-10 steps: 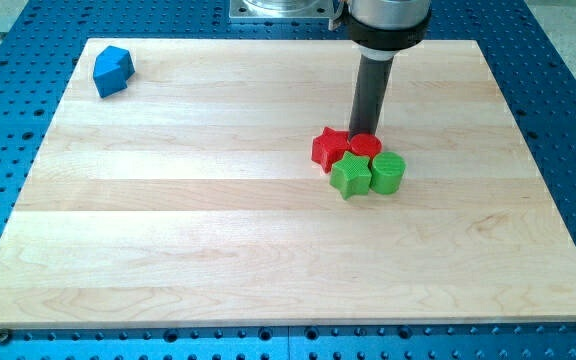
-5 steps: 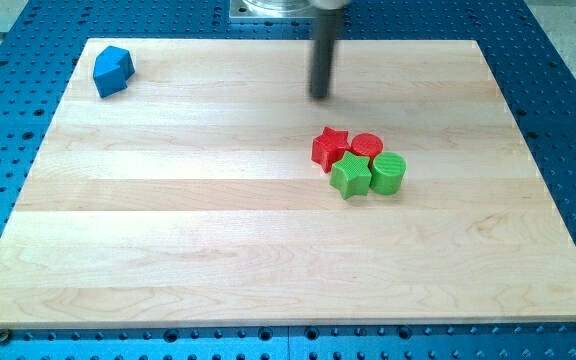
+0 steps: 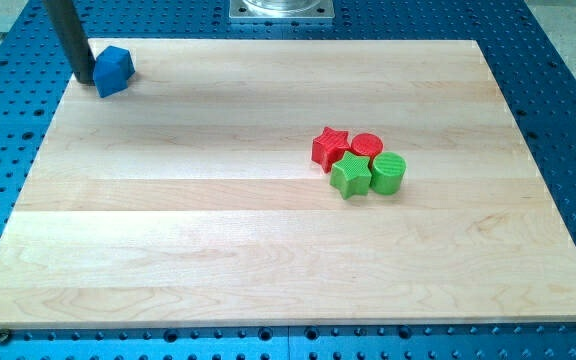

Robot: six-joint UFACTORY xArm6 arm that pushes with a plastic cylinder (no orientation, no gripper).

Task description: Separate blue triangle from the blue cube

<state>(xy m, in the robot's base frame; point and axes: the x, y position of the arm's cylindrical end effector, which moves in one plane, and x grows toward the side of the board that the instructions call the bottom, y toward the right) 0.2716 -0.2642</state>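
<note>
Down at the view's top left, my tip (image 3: 84,81) stands at the left edge of the wooden board (image 3: 218,250), touching or all but touching the left side of the blue shape (image 3: 114,70); the rod is bare, with nothing clamped on it and nothing carried. Going from the near edge of the board toward the far one, the first things met are the green star (image 3: 350,176) and the green cylinder (image 3: 388,173), which sit side by side right of the board's middle, the cylinder on the star's right and touching it. Just behind the green star, toward the view's top, lie the red star (image 3: 329,148) and the red cylinder (image 3: 367,147), both pressed against the green pair so that the four make one tight cluster. Well apart from that cluster, in the far left corner of the board, sits the blue shape, which reads as a single faceted lump; I cannot tell whether it is the blue triangle and blue cube pressed together or only one block. Around the board lies the blue perforated table (image 3: 558,110).
</note>
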